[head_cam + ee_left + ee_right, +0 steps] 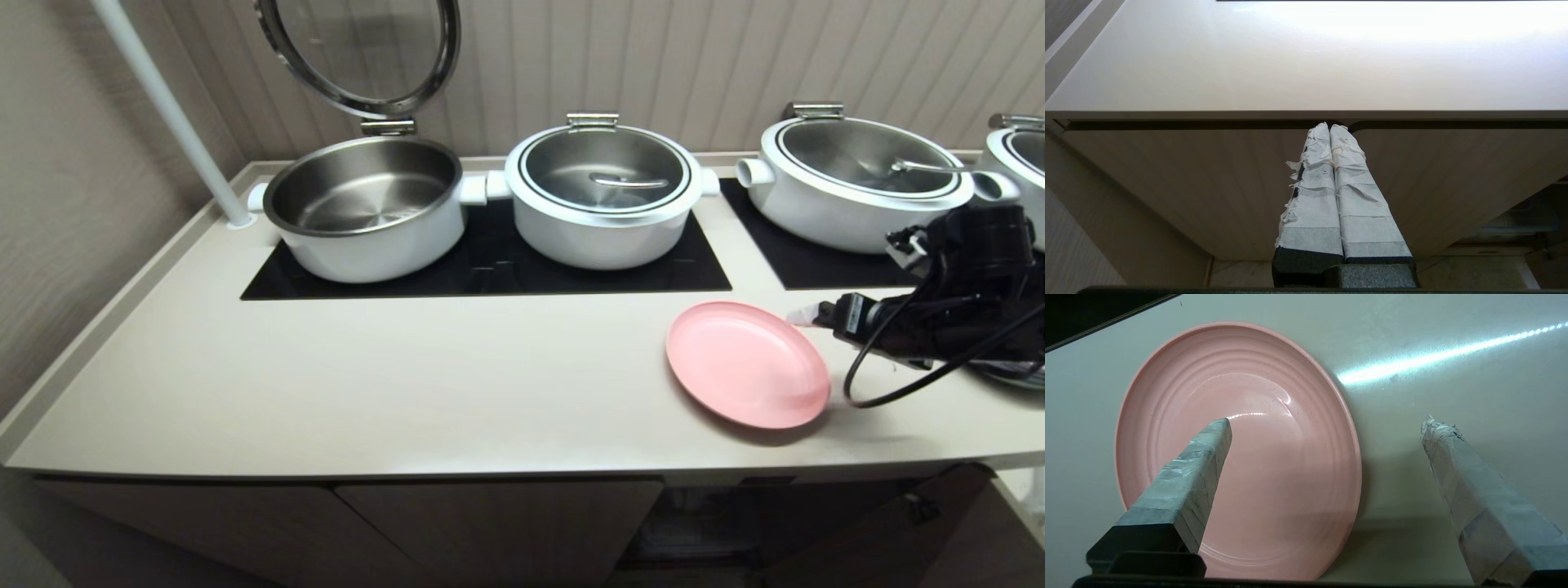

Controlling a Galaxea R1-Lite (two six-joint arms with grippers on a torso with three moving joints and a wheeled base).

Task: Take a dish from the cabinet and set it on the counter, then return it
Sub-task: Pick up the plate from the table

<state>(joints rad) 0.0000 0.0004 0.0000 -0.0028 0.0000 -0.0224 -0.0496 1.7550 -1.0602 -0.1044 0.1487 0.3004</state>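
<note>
left wrist view: our left gripper waits with fingers together before the closed cabinet door; head view, left to right: the pink plate rests flat on the counter, released, our right gripper spread wide beside it, probably ready to regrasp.

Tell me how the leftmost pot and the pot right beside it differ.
The leftmost pot has its glass lid swung up, baring an empty steel bowl; the second pot has its lid shut, handle on top. The leftmost sits near the counter's left edge, the second more central. Both are white, round and share one black cooktop panel.
</note>
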